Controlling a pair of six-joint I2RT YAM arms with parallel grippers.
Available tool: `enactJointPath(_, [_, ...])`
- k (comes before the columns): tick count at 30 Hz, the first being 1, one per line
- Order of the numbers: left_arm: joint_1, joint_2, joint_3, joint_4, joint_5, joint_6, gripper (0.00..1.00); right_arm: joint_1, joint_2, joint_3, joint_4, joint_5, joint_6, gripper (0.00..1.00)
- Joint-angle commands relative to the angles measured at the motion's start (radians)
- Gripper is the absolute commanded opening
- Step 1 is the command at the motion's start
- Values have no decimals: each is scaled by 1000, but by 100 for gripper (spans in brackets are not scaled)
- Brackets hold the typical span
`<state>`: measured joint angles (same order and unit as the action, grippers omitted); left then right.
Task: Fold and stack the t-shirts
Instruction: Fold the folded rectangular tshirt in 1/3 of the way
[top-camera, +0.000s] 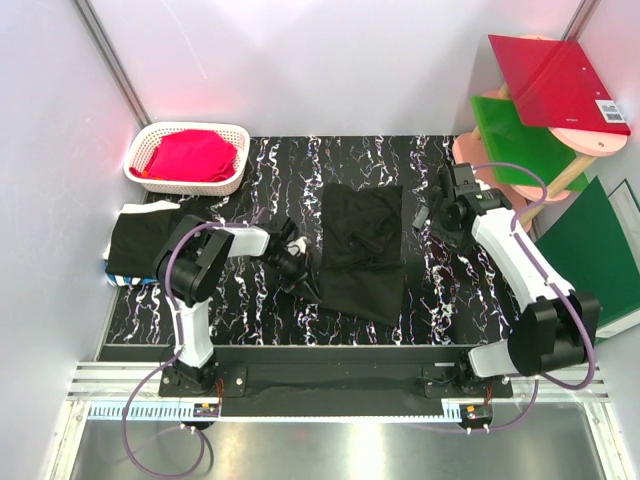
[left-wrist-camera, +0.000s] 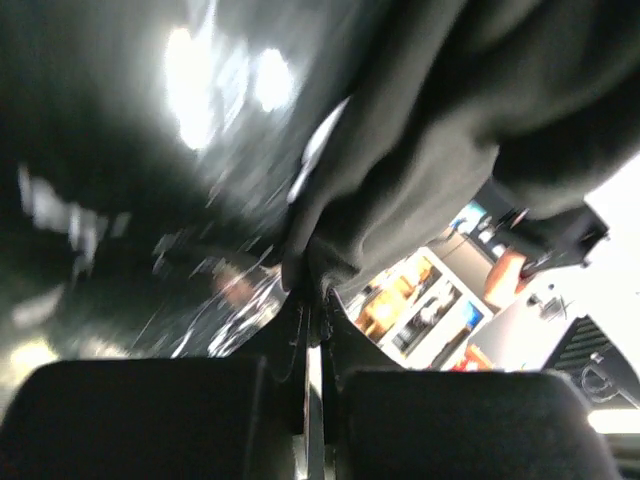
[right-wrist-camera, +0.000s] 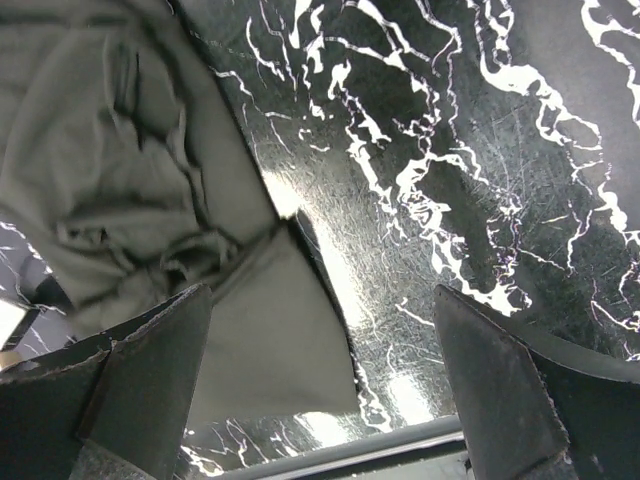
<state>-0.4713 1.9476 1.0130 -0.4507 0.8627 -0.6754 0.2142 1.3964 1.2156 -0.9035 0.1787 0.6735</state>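
The black t-shirt (top-camera: 362, 250) is lying partly folded at the middle of the marbled table (top-camera: 450, 300), with its lower left corner rumpled. The left gripper (top-camera: 296, 262) is pinching that left edge, jaws pressed together on the cloth. The right gripper (top-camera: 430, 215) is hovering over the shirt's upper right edge, jaws spread wide and gripping nothing. Bare tabletop is showing right of the shirt and along the near edge. A folded black t-shirt (top-camera: 135, 245) is resting at the table's left edge, well apart. A white basket (top-camera: 188, 157) holding red cloth (top-camera: 192, 155) is sitting at the far left corner.
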Motion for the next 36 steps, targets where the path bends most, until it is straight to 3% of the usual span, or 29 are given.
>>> enactJointPath(1, [3, -32, 7, -202, 65, 179, 25, 2, 42, 71, 20, -21, -34, 100])
enactJointPath(2, [2, -29, 30, -245, 79, 210, 58, 2, 50, 79, 21, -25, -37, 100])
enactJointPath(3, [-1, -27, 38, -328, 85, 244, 98, 4, 59, 96, 20, -28, -43, 100])
enactJointPath(6, [2, -65, 48, -428, 96, 339, 99, 2, 87, 125, 20, -39, -55, 100])
enactJointPath(10, [5, -137, 125, -450, 44, 356, 98, 2, 99, 133, 23, -39, -63, 100])
enactJointPath(12, [3, -125, 169, -451, 22, 356, 71, 4, 107, 128, 25, -44, -58, 100])
enactJointPath(13, [2, -95, 220, -453, 18, 368, 62, 4, 110, 128, 23, -51, -58, 100])
enactJointPath(14, [2, -75, 243, -451, 10, 369, 27, 4, 111, 128, 23, -53, -57, 100])
enactJointPath(17, [-4, -20, 349, -460, -65, 372, 2, 4, 110, 124, 26, -54, -51, 100])
enactJointPath(25, [-104, 103, 584, -560, -370, 515, 2, 4, 115, 111, 32, -62, -46, 100])
enactJointPath(31, [-191, 60, 572, -572, -559, 570, 2, 2, 121, 108, 35, -65, -43, 100])
enactJointPath(36, [-204, 94, 573, -550, -593, 559, 2, 4, 134, 105, 40, -77, -40, 100])
